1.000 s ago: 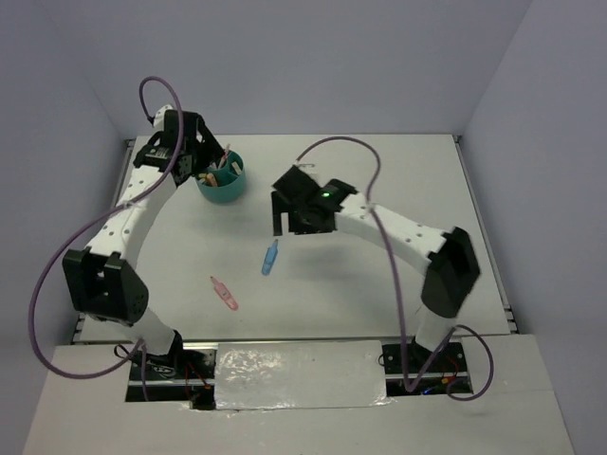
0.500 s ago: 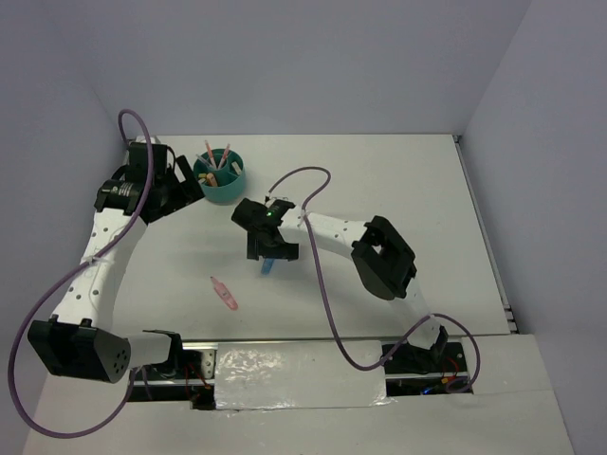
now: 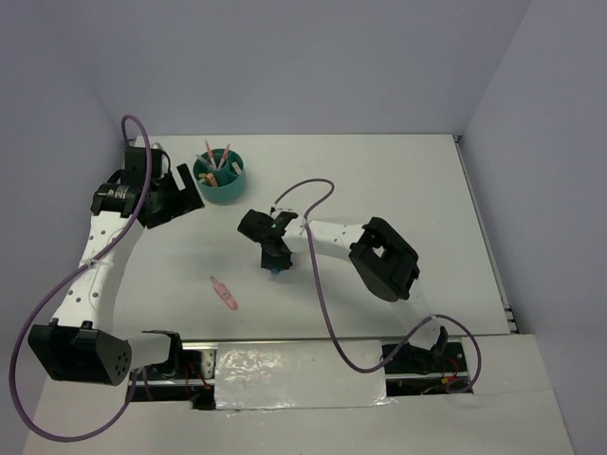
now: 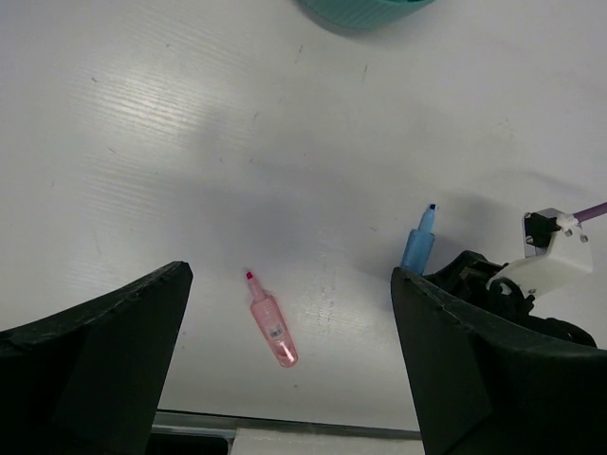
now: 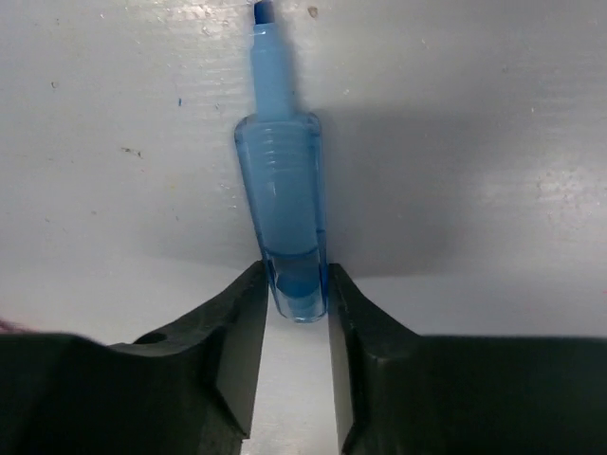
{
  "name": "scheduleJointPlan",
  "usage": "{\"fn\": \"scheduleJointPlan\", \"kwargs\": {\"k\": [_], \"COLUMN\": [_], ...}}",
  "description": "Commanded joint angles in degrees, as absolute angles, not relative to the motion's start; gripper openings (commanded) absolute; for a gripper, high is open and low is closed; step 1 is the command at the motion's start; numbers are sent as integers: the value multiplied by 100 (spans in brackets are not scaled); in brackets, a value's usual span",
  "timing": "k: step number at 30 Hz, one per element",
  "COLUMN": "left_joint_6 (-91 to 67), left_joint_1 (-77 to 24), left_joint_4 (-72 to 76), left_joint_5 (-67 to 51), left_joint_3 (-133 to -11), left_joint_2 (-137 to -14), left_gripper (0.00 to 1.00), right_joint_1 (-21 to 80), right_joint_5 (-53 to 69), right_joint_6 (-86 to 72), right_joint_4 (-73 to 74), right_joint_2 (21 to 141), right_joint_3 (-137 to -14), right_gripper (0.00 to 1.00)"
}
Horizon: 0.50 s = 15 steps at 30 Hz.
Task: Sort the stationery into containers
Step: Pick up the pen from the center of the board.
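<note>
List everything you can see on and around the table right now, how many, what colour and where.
teal organiser: one, teal, far left of the table.
sorted stationery: several, pink, orange and pale, standing in the teal organiser; exact count unclear.
blue marker: one, translucent blue, lying mid-table.
pink marker: one, pink, lying loose, nearer the front edge than the blue marker.
table: one, white.
silver patch: one, silver, near edge between the arm bases.
purple cables: two, purple, one along each arm.
left tool: one, black, open and empty, beside the teal organiser.
right tool: one, black, closed on the blue marker's rear end.
</note>
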State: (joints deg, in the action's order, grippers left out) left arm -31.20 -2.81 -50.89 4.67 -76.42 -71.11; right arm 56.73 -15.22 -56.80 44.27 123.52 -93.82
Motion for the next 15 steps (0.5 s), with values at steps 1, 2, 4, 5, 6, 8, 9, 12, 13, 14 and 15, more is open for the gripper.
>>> {"fn": "scheduleJointPlan", "kwargs": {"k": [1,2,4,5,6,8,9,12,13,14,15], "left_joint_6": [-2962,-2953,-2918,-2874,-2865,-2830,-2839,-3380,-3645,-3961,-4764], "left_joint_1": [-264,-264,-264,-264,-264,-264,-264,-272,-272,-272,-342], "left_joint_4": [-5018,-5001,-4905,-4826,-4660,-4431,-4090,-2986,-2553,-2036,-1413], "left_joint_5": [176,115,-227,-403,-796,-1768,-2184,-3684,-4065,-4400,-4699], "left_joint_3": [-7559,-7550,-7515,-7480,-7375,-7156,-7059,-6524,-6330,-5928,-5724], "left_joint_2": [-6987,-6987,-6979,-6961,-6961,-7013,-7022,-6953,-6909,-6795,-6698], "left_gripper": [99,99,99,99,99,99,99,99,99,99,99], "right_joint_1": [5713,5722,5730,5739,5713,5582,5538,5405,5327,5283,5256], "right_joint_5": [-1090,-1081,-1239,-1265,-1318,-1240,-1083,-592,-363,-91,147], "right_joint_6": [-5549,-5320,-4696,-4458,-4056,-3528,-3324,-2614,-2462,-2296,-2059], "right_joint_4": [3851,3536,3288,2869,2596,1945,1542,1109,1064,1029,1046], "right_joint_2": [12367,12227,11981,11562,11314,10447,10154,8968,8469,8264,8088], "right_joint_3": [-8711,-8536,-8316,-7914,-7684,-6983,-6778,-6232,-6084,-6047,-6021], "right_gripper": [34,26,13,11,5,3,3,1,2,2,2]}}
